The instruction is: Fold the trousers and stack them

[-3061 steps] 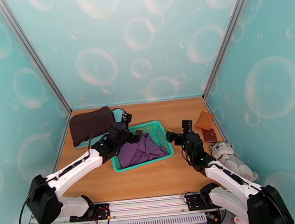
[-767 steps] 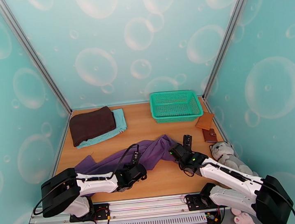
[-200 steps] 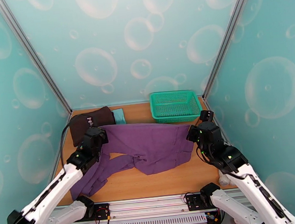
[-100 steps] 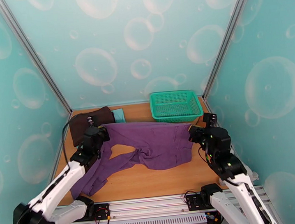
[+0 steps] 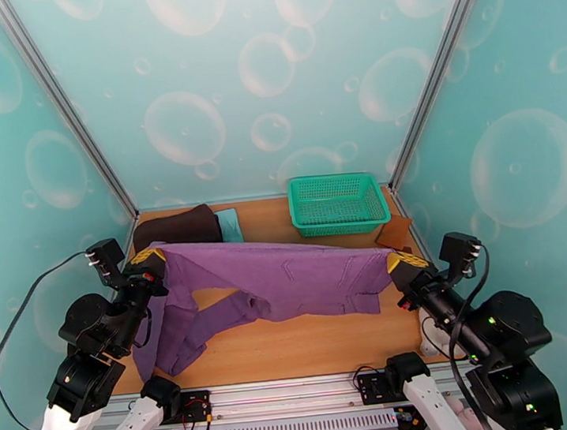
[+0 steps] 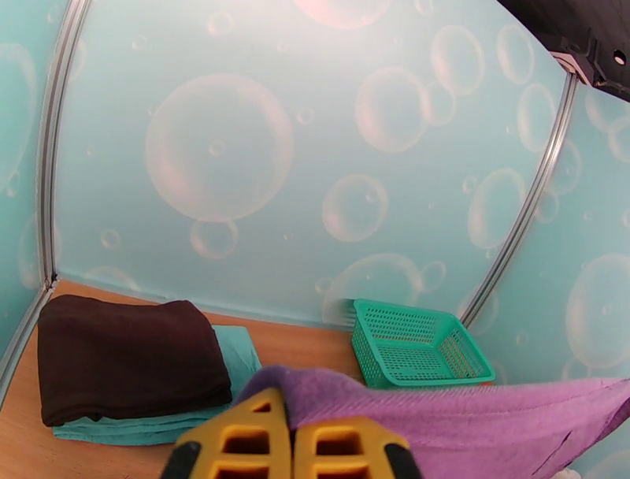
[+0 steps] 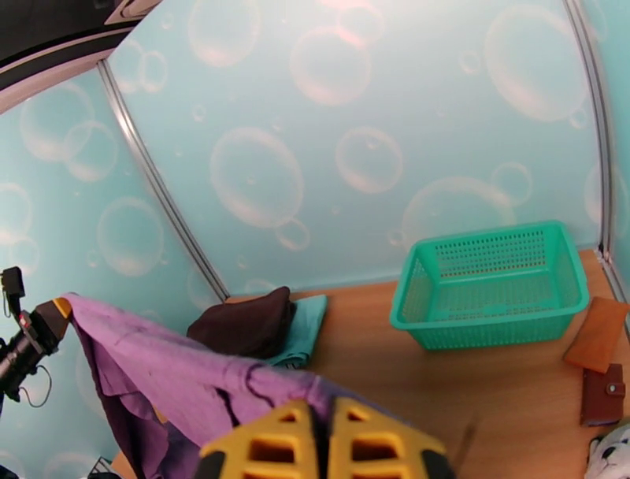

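Trousers (image 5: 289, 279), purple, stretched as a wide band between the two claws, with the upper edge lifted off the worktop (image 5: 311, 344). Left claw (image 5: 146, 259): yellow fingertips pressed together on one end of that edge, pinching the fabric; in the left wrist view the purple cloth emerges from between the fingertips and runs off to this claw's right. Right claw (image 5: 403, 263): fingertips likewise pressed together, pinching the opposite end of the edge; in the right wrist view the cloth leaves the fingertips and spans to this claw's left, reaching the other claw at the far side of the picture. Between the claws the upper edge sags slightly and the fabric hangs below it as a sheet; whether its lower hem touches the worktop cannot be told. Beneath the left claw, and a little toward the right claw, the legs droop in loose folds, and their lowest part lies on the worktop near the left arm's base. Beyond the left claw, toward the back wall, a dark brown folded cloth (image 5: 178, 227) rests on top of a light teal folded cloth (image 5: 229, 220). Beyond the right claw and somewhat to its left stands a green basket (image 5: 340, 224), upright and apart from the trousers. Just beyond the right claw, near the side wall, lie a tan flat piece (image 5: 394, 234) and a darker brown flat piece (image 7: 602, 392), side by side; what they are cannot be told.
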`<state>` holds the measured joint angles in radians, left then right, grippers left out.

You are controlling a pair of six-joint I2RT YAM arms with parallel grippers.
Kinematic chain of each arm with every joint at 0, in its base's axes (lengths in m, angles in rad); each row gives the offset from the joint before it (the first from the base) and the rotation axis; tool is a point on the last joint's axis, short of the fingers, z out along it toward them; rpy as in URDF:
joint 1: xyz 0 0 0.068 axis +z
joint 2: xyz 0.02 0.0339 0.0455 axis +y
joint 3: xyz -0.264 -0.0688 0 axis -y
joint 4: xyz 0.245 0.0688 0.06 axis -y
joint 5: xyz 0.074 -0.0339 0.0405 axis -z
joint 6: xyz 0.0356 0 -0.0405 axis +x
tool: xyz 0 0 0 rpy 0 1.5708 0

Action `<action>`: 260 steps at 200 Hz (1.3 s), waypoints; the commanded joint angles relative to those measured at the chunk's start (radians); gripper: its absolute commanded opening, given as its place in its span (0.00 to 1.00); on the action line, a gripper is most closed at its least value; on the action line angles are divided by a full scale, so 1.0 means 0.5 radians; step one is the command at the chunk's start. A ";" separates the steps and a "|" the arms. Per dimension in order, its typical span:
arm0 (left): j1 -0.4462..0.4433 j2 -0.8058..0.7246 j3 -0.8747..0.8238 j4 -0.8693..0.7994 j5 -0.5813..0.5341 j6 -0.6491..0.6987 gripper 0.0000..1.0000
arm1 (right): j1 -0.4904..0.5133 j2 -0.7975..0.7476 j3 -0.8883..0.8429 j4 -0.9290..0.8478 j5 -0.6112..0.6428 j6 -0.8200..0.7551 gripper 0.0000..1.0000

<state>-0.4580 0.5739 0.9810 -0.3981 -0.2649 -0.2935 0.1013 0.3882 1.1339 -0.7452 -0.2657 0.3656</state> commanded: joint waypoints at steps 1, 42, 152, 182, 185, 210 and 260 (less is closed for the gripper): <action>0.008 0.073 -0.018 0.098 -0.138 -0.032 0.00 | -0.043 0.105 0.036 -0.166 0.266 0.070 0.00; 0.017 0.746 -0.224 0.591 -0.314 -0.081 0.00 | -0.046 0.461 -0.560 0.197 0.541 0.151 0.00; 0.051 2.265 0.322 1.121 -0.161 0.082 0.00 | -0.441 1.267 -1.044 1.113 0.640 0.116 0.00; 0.034 2.380 0.360 1.177 -0.093 0.097 0.01 | -0.440 1.281 -1.129 1.334 0.752 0.064 0.00; 0.030 2.384 0.365 1.181 -0.084 0.106 0.01 | -0.442 1.270 -1.135 1.355 0.762 0.054 0.00; -0.002 2.317 0.392 1.099 -0.006 0.192 0.38 | -0.409 1.110 -1.163 1.460 0.730 -0.026 0.59; -0.144 1.547 -0.071 0.827 -0.383 0.060 0.69 | 0.177 0.543 -1.108 1.126 1.255 -0.045 0.98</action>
<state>-0.4923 1.5414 1.0233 0.1081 -0.3294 -0.2104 0.0822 0.7277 0.5446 -0.0956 0.2165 0.3599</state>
